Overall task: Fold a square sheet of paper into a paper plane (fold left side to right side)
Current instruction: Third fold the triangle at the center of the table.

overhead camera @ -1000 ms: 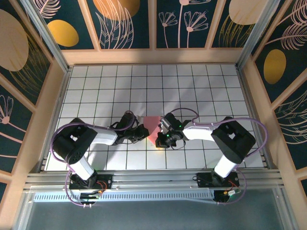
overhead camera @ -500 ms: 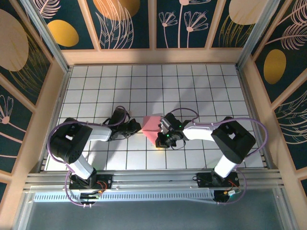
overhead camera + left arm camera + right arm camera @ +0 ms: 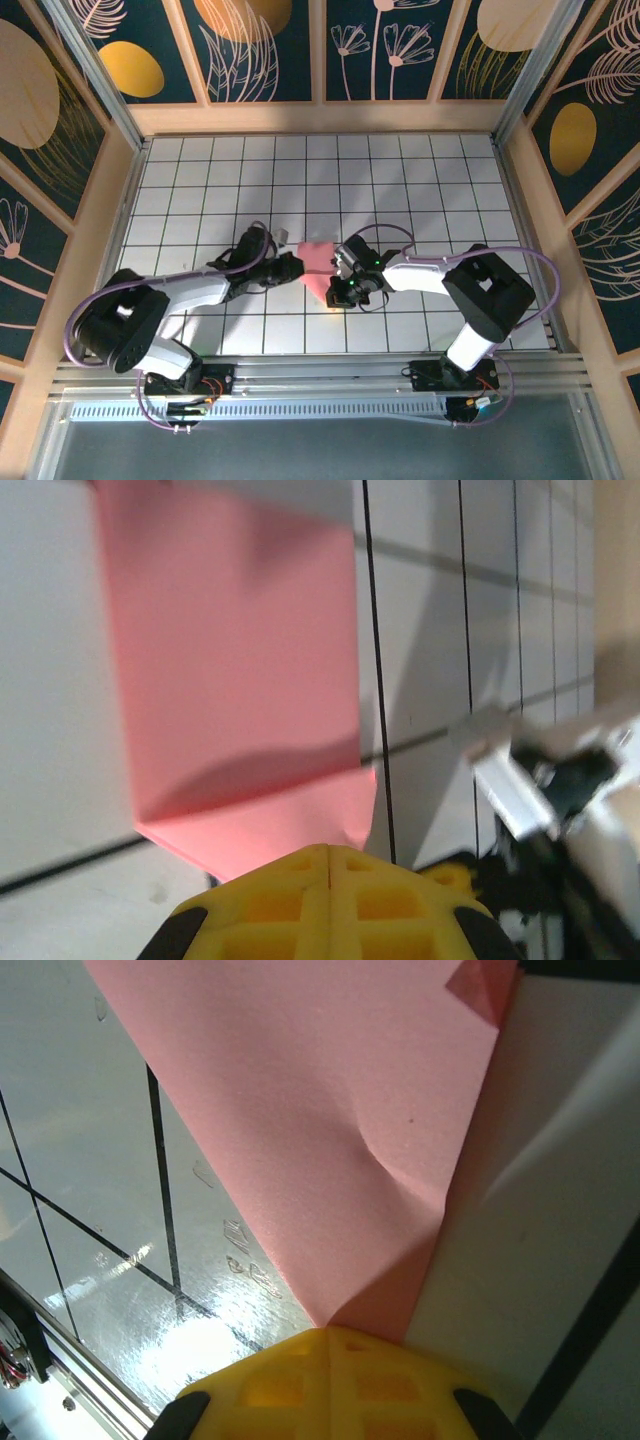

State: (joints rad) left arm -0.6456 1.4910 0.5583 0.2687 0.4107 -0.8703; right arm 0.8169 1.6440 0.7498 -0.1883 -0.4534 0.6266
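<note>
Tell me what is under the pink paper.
The white grid table lies beneath the paper. In the right wrist view, a second, darker pink layer shows under its right edge. The tiles it covers, and anything on them, cannot be seen.

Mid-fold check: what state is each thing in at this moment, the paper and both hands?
square sheet of paper: partly folded, layered edges, narrowing to a point toward the arms.
left hand: shut, tips at the paper's folded corner.
right hand: shut, tips at the paper's near point.
</note>
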